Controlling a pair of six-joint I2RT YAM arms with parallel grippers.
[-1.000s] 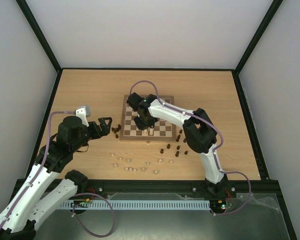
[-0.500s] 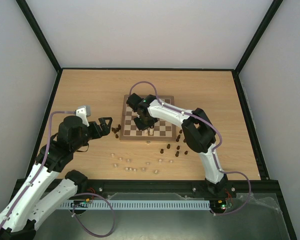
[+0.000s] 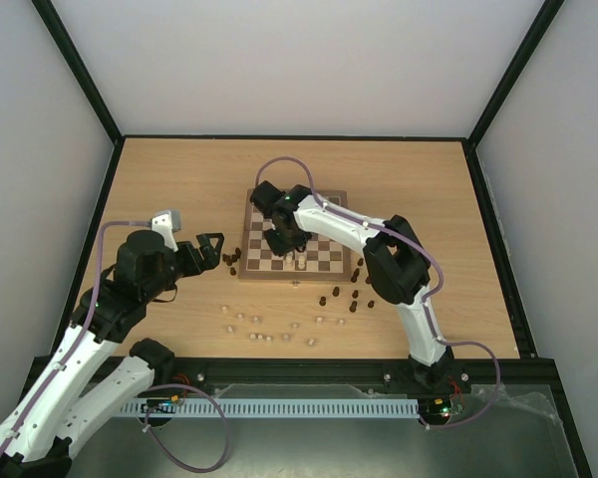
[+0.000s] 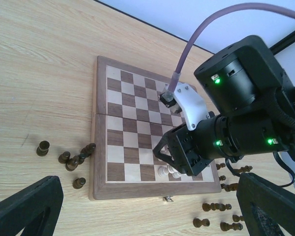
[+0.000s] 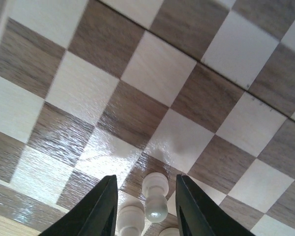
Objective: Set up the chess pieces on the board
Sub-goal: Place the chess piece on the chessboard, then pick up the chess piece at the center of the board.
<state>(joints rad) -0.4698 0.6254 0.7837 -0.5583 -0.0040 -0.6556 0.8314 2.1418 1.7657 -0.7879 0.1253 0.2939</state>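
The board [image 3: 264, 261] lies mid-table. My right gripper [image 5: 145, 206] hangs just over its near edge, open, its black fingers [image 5: 104, 209] on either side of an upright pale pawn [image 5: 155, 196] with a gap on each side. Two other pale pieces [image 4: 167, 171] stand beside that pawn on the near row. From above, those pieces show just in front of the right gripper [image 3: 287, 242]. My left gripper [image 3: 211, 246] is wide open and holds nothing, hovering over the table left of the board. In its own view the left gripper [image 4: 147, 201] looks across the board [image 4: 123, 123].
Dark pieces [image 3: 231, 261] lie in a small cluster just left of the board, near the left gripper. More dark pieces [image 3: 344, 296] are scattered off the board's near right corner. Several pale pieces [image 3: 259, 324] lie on the table in front of the board.
The right gripper's jaws have parted, letting go of the pale pawn, which now stands on the board. The left arm has not moved.
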